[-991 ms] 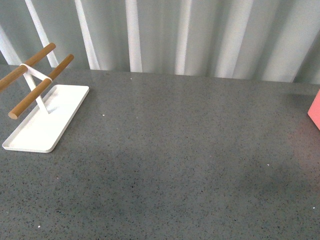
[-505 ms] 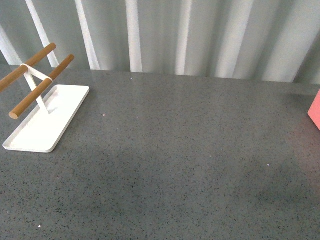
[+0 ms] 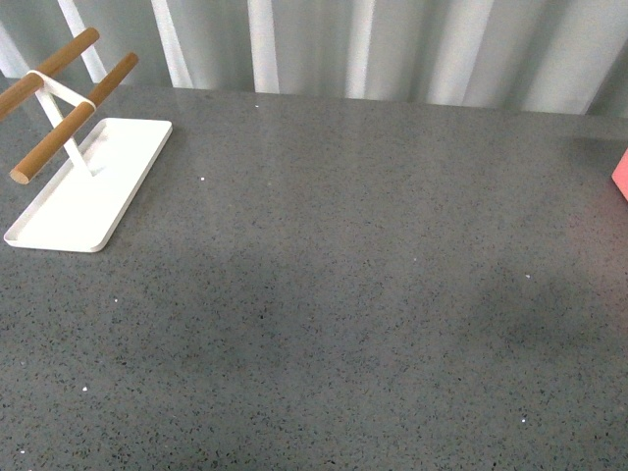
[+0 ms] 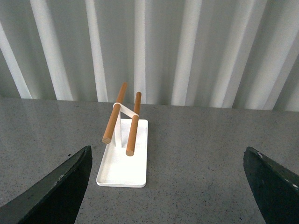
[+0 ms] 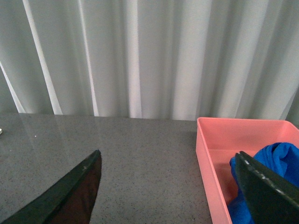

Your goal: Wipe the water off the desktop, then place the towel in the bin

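Note:
The dark grey speckled desktop point(image 3: 334, 275) fills the front view, where neither arm shows. In the right wrist view the blue towel point(image 5: 280, 161) lies crumpled inside the pink bin point(image 5: 208, 154); part of it is hidden behind one finger. My right gripper point(image 5: 173, 196) is open above the desktop point(image 5: 140, 158) beside the bin's near wall, with nothing between its fingers. In the left wrist view my left gripper point(image 4: 168, 191) hangs open and empty over the desktop point(image 4: 196, 158). I see no water on the surface.
A white tray with a rack of two wooden bars point(image 3: 83, 186) stands at the far left, also in the left wrist view as the rack point(image 4: 124, 140). A corner of the pink bin point(image 3: 621, 175) shows at the right edge. Pleated curtains point(image 3: 392, 44) close off the back.
The front view has tilted down slightly: the rack, the back edge and the bin's corner all sit higher in the picture. Nothing on the desktop has moved.

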### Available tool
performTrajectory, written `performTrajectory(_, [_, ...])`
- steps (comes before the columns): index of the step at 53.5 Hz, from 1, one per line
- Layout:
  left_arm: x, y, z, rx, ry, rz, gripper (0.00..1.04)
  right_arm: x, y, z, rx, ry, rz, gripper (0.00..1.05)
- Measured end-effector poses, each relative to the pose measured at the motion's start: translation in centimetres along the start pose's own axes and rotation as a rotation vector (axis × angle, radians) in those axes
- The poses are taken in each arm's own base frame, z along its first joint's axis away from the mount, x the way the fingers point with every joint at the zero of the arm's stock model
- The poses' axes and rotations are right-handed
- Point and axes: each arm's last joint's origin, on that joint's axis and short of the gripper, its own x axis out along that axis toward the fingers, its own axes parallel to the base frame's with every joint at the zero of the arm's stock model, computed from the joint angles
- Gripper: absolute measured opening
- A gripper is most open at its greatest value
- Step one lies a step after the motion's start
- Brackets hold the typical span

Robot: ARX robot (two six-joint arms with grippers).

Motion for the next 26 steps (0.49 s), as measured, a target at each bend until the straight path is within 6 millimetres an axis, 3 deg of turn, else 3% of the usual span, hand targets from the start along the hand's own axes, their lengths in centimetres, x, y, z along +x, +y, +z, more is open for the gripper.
performTrajectory(5, [0.0,0.0,0.0,0.0,0.0,0.0,0.98,0.0,0.0,0.0,0.001,0.0,0.0,0.99])
performTrajectory(26, [0.0,0.0,0.0,0.0,0.0,0.0,0.98,0.0,0.0,0.0,0.001,0.0,0.0,0.98])
